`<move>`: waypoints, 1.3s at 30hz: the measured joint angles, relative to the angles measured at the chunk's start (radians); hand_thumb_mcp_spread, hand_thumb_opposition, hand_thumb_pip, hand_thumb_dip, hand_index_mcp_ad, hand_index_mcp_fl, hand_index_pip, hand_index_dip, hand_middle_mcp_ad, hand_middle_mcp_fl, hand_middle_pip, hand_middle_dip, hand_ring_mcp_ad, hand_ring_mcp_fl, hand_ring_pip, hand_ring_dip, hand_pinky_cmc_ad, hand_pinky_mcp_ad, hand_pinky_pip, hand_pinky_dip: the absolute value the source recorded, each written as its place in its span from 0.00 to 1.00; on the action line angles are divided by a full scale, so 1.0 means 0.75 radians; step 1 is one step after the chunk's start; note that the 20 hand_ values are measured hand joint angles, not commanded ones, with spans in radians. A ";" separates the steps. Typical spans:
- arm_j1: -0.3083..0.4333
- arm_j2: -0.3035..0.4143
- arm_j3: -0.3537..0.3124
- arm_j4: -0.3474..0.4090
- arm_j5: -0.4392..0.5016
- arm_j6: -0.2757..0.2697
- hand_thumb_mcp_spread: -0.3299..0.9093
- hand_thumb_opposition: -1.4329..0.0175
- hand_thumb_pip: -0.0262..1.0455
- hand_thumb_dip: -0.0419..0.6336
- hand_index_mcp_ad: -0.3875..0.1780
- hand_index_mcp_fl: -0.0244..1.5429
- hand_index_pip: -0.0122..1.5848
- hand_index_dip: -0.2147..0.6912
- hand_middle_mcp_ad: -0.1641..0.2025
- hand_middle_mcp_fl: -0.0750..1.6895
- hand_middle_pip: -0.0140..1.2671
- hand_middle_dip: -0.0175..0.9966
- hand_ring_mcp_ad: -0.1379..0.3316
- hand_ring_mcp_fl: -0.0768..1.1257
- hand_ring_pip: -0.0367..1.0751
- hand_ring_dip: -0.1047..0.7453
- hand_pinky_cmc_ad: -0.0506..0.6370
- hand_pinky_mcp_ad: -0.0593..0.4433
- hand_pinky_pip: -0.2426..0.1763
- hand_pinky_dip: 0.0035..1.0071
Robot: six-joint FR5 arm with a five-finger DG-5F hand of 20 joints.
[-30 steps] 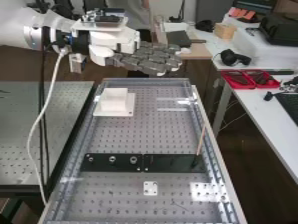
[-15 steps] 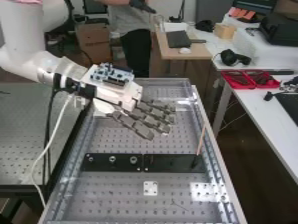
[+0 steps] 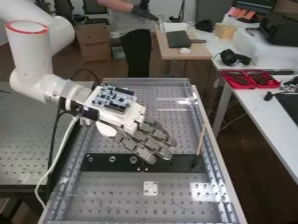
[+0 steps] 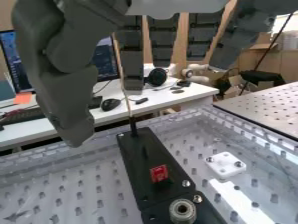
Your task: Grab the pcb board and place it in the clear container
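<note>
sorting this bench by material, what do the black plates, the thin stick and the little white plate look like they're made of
Black plates: probably dark-coated metal, maybe plastic; flat, low sheen, crisp edges.
Stick: likely bare wood, from its dull light-brown shaft.
White plate: looks like smooth plastic, evenly white with rounded corners; painted metal is possible.

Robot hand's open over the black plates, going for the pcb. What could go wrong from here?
1. The thin stick stands on the black plate, close to the fingers; they might knock it while closing.
2. The small red piece, if that's the pcb, has a metal post nearby, so the robot hand could bump that.
3. The white cable hangs beside the tray and may snag.
</note>
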 joint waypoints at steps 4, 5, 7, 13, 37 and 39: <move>-0.011 -0.031 0.007 0.022 0.000 0.037 0.61 0.42 0.62 0.41 0.65 0.11 0.62 0.37 0.65 0.08 0.11 0.10 0.62 0.07 0.11 0.10 0.48 0.45 0.40 0.34; -0.013 -0.036 0.008 0.037 0.001 0.043 0.61 0.42 0.62 0.41 0.65 0.11 0.66 0.37 0.65 0.07 0.11 0.11 0.63 0.07 0.11 0.11 0.48 0.45 0.40 0.34; -0.014 -0.043 0.011 0.054 0.003 0.048 0.61 0.42 0.62 0.42 0.64 0.11 0.73 0.38 0.65 0.08 0.11 0.11 0.63 0.07 0.11 0.11 0.48 0.45 0.40 0.34; -0.020 -0.081 0.018 0.114 0.016 0.081 0.61 0.40 0.62 0.46 0.63 0.11 0.81 0.36 0.65 0.08 0.11 0.12 0.63 0.07 0.11 0.11 0.48 0.45 0.40 0.31; -0.033 -0.188 0.090 0.134 -0.041 0.083 0.62 0.38 0.67 0.55 0.60 0.09 0.98 0.46 0.65 0.12 0.10 0.15 0.63 0.07 0.12 0.12 0.48 0.45 0.44 0.25; -0.034 -0.192 0.095 0.133 -0.046 0.080 0.62 0.37 0.67 0.55 0.60 0.09 0.98 0.46 0.65 0.12 0.11 0.16 0.63 0.07 0.12 0.12 0.48 0.45 0.44 0.25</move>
